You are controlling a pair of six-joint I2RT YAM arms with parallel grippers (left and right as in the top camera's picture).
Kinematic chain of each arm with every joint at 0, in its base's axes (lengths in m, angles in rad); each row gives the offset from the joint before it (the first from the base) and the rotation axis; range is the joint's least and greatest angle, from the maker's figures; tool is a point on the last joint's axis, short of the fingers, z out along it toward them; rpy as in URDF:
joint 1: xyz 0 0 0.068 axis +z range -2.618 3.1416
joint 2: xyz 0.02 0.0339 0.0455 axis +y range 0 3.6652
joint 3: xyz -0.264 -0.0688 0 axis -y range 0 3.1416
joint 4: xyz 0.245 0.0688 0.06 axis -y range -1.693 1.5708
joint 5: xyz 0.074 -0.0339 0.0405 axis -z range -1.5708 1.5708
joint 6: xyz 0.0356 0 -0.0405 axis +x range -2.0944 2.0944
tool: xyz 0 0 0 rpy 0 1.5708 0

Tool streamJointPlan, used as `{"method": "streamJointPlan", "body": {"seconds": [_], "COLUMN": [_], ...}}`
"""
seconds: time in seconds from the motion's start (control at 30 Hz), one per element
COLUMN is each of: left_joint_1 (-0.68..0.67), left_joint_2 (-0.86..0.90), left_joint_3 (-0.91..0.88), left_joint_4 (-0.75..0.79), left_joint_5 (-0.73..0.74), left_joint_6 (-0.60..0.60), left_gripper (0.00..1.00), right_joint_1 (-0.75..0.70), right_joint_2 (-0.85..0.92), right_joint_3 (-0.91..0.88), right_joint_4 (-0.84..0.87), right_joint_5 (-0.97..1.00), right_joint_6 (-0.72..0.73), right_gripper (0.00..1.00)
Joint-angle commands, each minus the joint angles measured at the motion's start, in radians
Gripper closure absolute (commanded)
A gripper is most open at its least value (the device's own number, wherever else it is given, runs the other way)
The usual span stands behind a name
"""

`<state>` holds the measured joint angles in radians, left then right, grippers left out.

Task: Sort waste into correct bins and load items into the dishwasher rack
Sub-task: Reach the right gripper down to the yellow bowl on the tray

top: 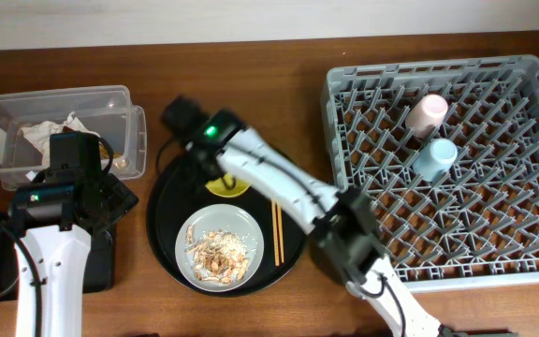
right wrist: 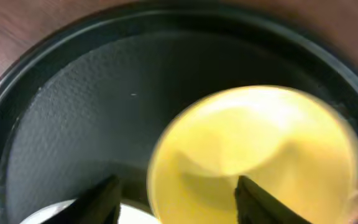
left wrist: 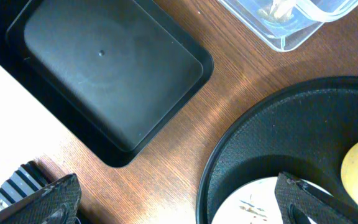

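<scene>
Your right gripper (right wrist: 179, 202) hangs low over the back of the round tray (top: 171, 220). Its jaws are apart and the saucer (right wrist: 260, 155) has its left edge between the fingers. The saucer is blurred, so you cannot tell whether either finger touches it. It sits near the round tray's far rim, just behind the plate (top: 195, 267), which carries the scraps (top: 219, 251). The chopsticks (top: 277, 231) lie side by side just right of the plate, inside the rim. The right arm (top: 288, 192) slants across the round tray's right half and over the chopsticks' far ends.

Your left gripper (left wrist: 179, 208) is spread wide and holds nothing. It hangs above the strip of bare table (left wrist: 185, 124) between the black bin (left wrist: 104, 68) and the round tray's left rim. The box (top: 59, 103) stands at the rear left with the napkins (top: 50, 133) inside. Its near corner is close to the round tray's rim, with only a narrow gap of table between them. The black bin lies in front of the box, mostly under the left arm (top: 50, 253) in the overhead view.

The rack (top: 344, 94) fills the right side. The pink cup (top: 427, 112) and blue cup (top: 435, 157) stand near each other in its rear half, with bare pegs all around them.
</scene>
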<state>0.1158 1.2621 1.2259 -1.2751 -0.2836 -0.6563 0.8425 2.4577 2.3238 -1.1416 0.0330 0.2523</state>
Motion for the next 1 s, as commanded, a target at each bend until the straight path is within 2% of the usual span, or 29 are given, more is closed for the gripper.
{"method": "streamJointPlan", "body": {"seconds": [0.0,0.23,0.33,0.37,0.67,0.73,0.87,0.97], "left_joint_1": [0.005,0.005,0.005,0.005,0.005,0.005,0.005,0.005], "left_joint_2": [-0.005,-0.005,-0.005,-0.005,-0.005,-0.005,-0.005,-0.005], "left_joint_3": [0.0,0.0,0.0,0.0,0.0,0.0,0.0,0.0], "left_joint_4": [0.002,0.002,0.002,0.002,0.002,0.002,0.002,0.002], "left_joint_5": [0.0,0.0,0.0,0.0,0.0,0.0,0.0,0.0], "left_joint_6": [-0.013,-0.013,-0.013,-0.013,-0.013,-0.013,-0.013,-0.013], "left_gripper": [0.01,0.01,0.01,0.01,0.01,0.01,0.01,0.01], "right_joint_1": [0.032,0.072,0.066,0.061,0.072,0.074,0.072,0.06], "right_joint_2": [0.03,0.068,0.068,0.068,0.068,0.067,0.062,0.055], "right_joint_3": [0.0,-0.016,-0.018,-0.024,-0.081,-0.074,-0.01,0.086], "right_joint_4": [0.017,0.046,0.048,0.052,0.065,0.068,0.037,-0.029], "right_joint_5": [0.1,0.172,0.189,0.188,0.169,0.161,0.156,0.156], "right_joint_6": [0.082,0.098,0.098,0.098,0.124,0.124,0.124,0.124], "right_gripper": [0.44,0.49,0.61,0.63,0.64,0.72,0.96,0.96]}}
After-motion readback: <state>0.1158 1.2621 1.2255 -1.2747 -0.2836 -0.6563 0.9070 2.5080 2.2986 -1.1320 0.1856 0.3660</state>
